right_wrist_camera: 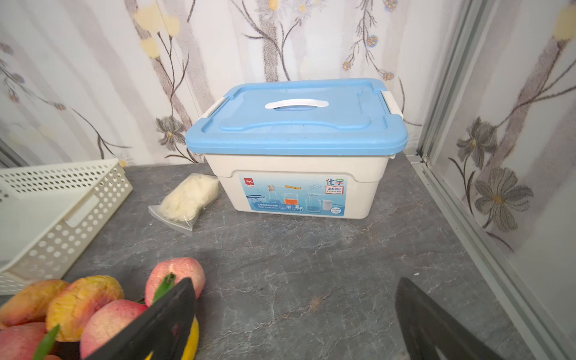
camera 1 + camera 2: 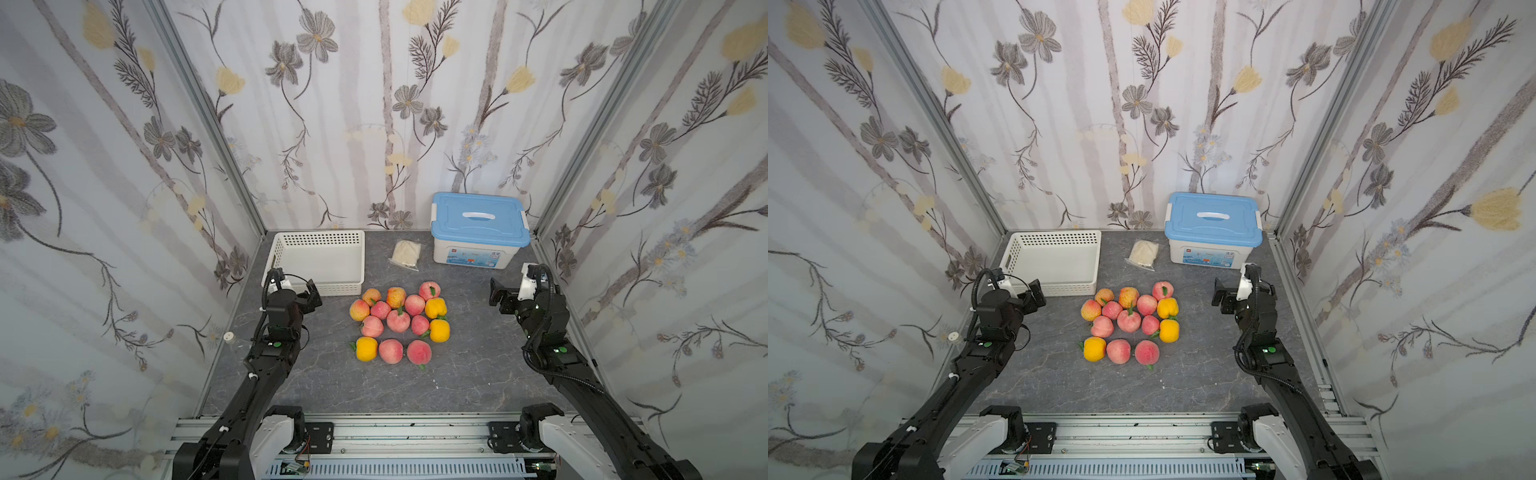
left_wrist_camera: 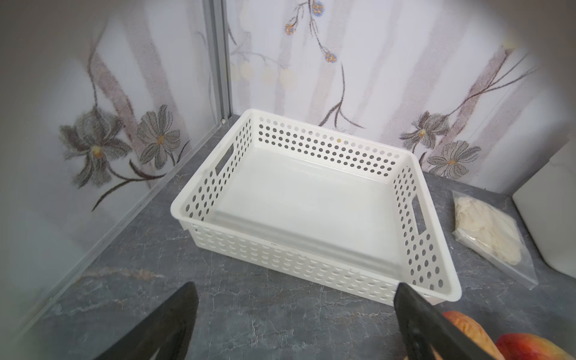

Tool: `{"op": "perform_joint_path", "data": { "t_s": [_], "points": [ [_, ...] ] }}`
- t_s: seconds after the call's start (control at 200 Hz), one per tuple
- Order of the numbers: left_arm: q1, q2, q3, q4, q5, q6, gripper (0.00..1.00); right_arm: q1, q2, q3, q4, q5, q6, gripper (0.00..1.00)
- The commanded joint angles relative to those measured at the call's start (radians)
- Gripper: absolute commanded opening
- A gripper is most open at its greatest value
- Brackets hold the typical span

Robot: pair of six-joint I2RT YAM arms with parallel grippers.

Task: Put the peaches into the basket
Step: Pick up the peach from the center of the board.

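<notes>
**Nothing binned yet**

Left gripper and right gripper are hanging wide open, gripping nothing. Small round pink and yellow toy peaches are all lying clustered between them. Shallow white perforated plastic basket is sitting empty beside the left gripper.

A white storage box with a blue lid stands against the flowered back wall. Just beside it, a clear bag of pale flakes lies on the grey marbled tabletop.
</notes>
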Motion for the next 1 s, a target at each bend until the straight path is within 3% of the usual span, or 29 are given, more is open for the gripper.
{"op": "perform_joint_path", "data": {
  "t_s": [0.0,0.19,0.35,0.54,0.994],
  "points": [
    [-0.018,-0.053,0.049,-0.358,0.052,-0.239,0.98,0.003,-0.055,0.045,-0.234,-0.182,0.131,1.0],
    [-0.202,-0.052,0.106,-0.67,0.105,-0.325,0.96,0.069,-0.06,0.123,-0.485,-0.234,0.12,1.0],
    [-0.393,0.032,0.154,-0.749,0.156,-0.396,0.94,0.216,0.025,0.255,-0.655,-0.234,0.097,1.0],
    [-0.563,0.241,0.261,-0.795,0.201,-0.37,0.95,0.371,0.113,0.333,-0.748,-0.184,0.052,1.0],
    [-0.611,0.48,0.338,-0.782,0.19,-0.325,0.96,0.555,0.129,0.369,-0.832,-0.195,-0.025,0.98]
  ]
}}
